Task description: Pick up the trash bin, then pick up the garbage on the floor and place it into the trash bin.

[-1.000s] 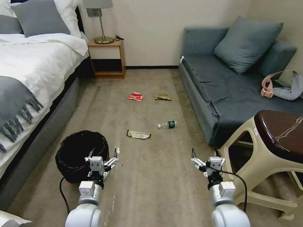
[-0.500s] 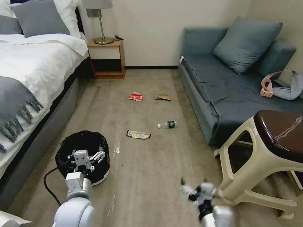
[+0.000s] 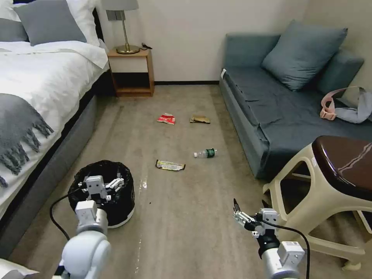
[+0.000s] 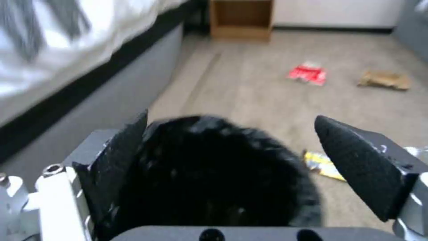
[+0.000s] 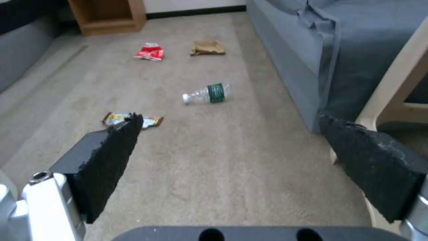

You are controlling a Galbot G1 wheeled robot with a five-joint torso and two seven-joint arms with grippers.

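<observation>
Head view: I'm on the bin pickup. My left hand (image 3: 100,183) hangs spread over the trash bin (image 3: 116,205); next, I'd judge, pinch its rim. Right hand (image 3: 250,220) waits spread.

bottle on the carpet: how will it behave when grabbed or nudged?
The bottle lies on its side, so a nudge will probably roll it. It looks clear and empty, so likely light, with thin walls that may dent. The right gripper hangs open, well short of it.
</observation>
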